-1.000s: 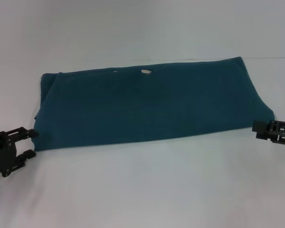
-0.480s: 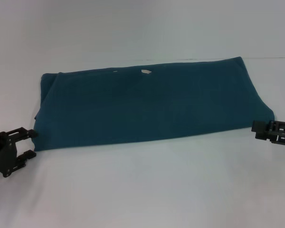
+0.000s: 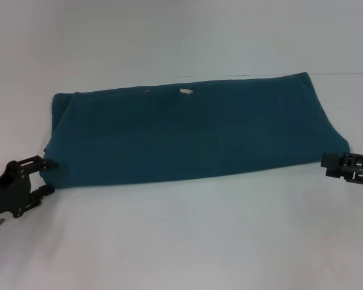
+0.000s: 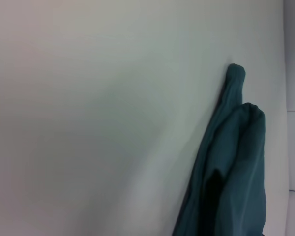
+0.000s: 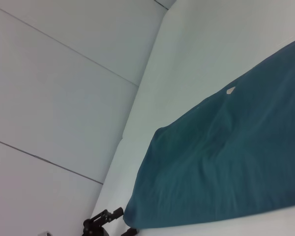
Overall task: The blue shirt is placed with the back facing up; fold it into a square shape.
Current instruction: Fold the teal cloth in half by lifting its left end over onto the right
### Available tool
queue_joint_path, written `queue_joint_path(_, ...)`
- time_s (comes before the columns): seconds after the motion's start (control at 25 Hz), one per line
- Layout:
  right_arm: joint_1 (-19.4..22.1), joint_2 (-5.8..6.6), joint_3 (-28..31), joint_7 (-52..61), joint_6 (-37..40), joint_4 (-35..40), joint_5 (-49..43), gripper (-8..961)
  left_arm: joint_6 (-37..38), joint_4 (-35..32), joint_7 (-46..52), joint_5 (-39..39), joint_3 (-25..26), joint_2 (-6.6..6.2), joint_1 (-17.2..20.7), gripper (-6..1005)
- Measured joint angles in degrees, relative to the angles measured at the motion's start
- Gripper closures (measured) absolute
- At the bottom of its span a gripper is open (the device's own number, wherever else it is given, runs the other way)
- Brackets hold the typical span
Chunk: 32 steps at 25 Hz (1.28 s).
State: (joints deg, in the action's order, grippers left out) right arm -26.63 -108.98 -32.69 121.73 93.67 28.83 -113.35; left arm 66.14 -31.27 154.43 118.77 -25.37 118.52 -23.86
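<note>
A blue shirt [image 3: 193, 133] of soft, matte, dark teal fabric lies flat on a white table [image 3: 187, 241], already folded into a long, wide band that stretches across the table's middle, with its far long edge toward the back edge of the table and its near long edge facing the robot. The cloth is plain and unprinted, its surface smooth with only faint ripples, and a small white tag [image 3: 186, 92] shows at the far edge. The band's left end is rounded and layered; the left wrist view shows these stacked folds as thick soft rolls with a dark gap between the layers. The right end tapers to a blunt corner near the table's right edge. The table top is a smooth, pale, even surface, and a plain white wall rises behind it. The left gripper [image 3: 43, 176], black and angular, sits at the shirt's near left corner with its two fingers apart, the upper fingertip touching the cloth's edge. The right gripper [image 3: 324, 164], also black, hovers above the table near the shirt's near right corner; whether its fingers are apart or together cannot be told from here.
</note>
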Motion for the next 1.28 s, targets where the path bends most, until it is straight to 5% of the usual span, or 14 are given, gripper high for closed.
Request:
queue_joint_path(0.4, -0.2, -0.09, 0.0, -0.1, -0.1, 0.0, 0.0, 266, 0.7, 1.0, -2.1, -1.0, 0.3, -0.44, -3.5, 386)
queue_joint_path(0.76, 0.0, -0.09, 0.1, 0.0, -0.7, 0.0, 0.0, 265, 3.2, -0.4, -3.6, -3.1, 0.8, -0.13, -0.1, 386)
queue_joint_path(1.28, -0.2, -0.08, 0.1, 0.0, -0.9, 0.0, 0.0, 265, 3.3, 1.3, -3.1, -0.2, -0.2, -0.46, -2.0, 387)
